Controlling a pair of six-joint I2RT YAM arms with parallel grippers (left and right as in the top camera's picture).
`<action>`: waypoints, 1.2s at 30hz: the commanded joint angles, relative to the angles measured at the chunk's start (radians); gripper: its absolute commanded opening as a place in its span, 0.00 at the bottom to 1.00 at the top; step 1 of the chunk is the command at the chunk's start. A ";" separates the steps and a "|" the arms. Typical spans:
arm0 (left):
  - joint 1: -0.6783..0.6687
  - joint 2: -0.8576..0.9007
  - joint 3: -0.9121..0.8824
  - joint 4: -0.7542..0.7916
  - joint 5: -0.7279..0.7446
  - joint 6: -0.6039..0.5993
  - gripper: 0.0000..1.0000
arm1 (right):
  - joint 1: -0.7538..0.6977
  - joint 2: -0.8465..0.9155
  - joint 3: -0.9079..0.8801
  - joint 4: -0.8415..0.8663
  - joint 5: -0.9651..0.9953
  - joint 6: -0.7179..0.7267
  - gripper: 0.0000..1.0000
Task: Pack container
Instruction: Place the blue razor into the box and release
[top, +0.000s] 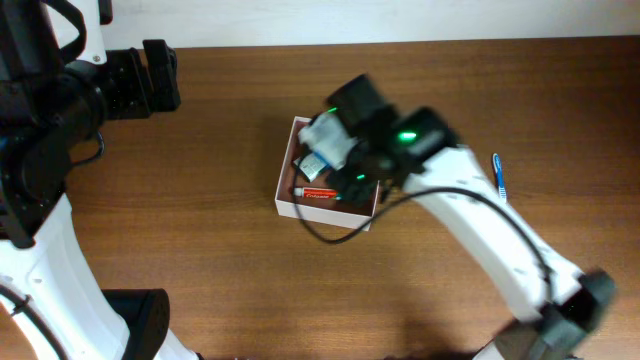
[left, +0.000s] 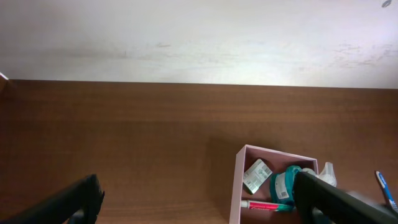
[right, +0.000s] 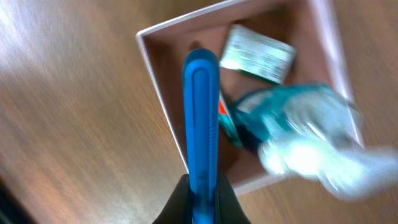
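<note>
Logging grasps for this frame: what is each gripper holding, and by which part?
The right gripper pinches a slim blue stick-like item by its near end, above the container. The left gripper is open, holding nothing.

tube, packet in container | toothbrush on table, right of container
</note>
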 joint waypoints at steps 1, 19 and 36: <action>0.006 -0.003 0.003 0.000 0.003 0.016 0.99 | 0.016 0.119 -0.008 0.022 0.006 -0.216 0.04; 0.006 -0.003 0.003 0.000 0.003 0.016 0.99 | -0.016 0.098 0.129 -0.070 0.175 0.024 0.34; 0.006 -0.003 0.003 0.000 0.003 0.016 0.99 | -0.820 0.204 -0.049 -0.080 0.077 0.475 0.70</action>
